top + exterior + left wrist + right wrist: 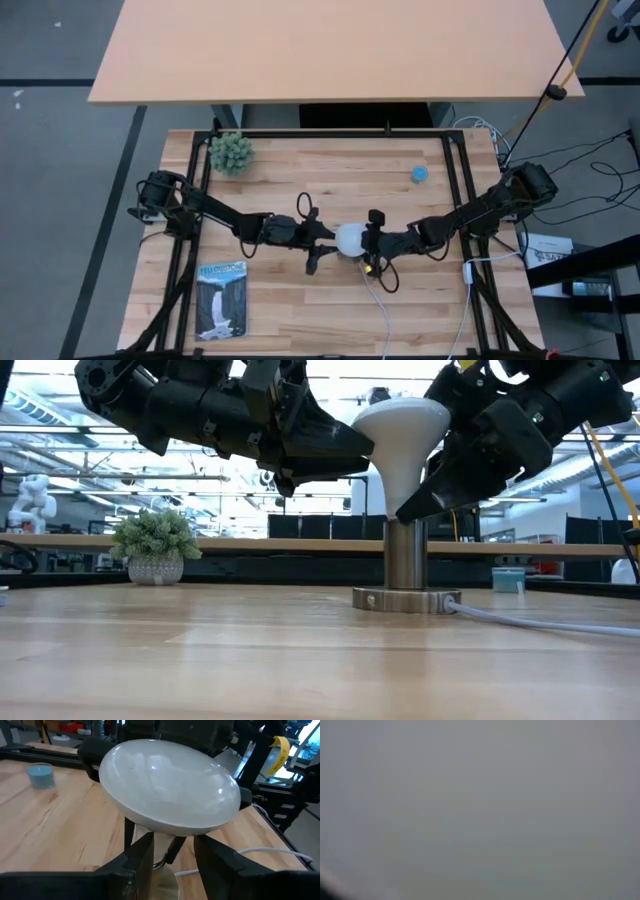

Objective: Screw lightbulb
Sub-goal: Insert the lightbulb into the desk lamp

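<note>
Lightbulb (402, 435) upright in the socket (405, 560) mid-table — axis vertical. Right gripper (440, 490) pinching its neck, nearer; left gripper (345, 455) just beside the dome, spread partway.

My left end effector (345, 455) hangs at the dome of the white lightbulb with its cone-shaped neck (403, 435), which stands upright in the silvery cylindrical socket on a round metal base (405, 575). My right end effector (435, 495) presses against the bulb's neck from the other side. The socket rests on the pale wooden counter (250, 650), and a white cord (540, 623) trails from its base. Well off to one side sits a small green potted plant in a textured pot (155, 548).
</note>
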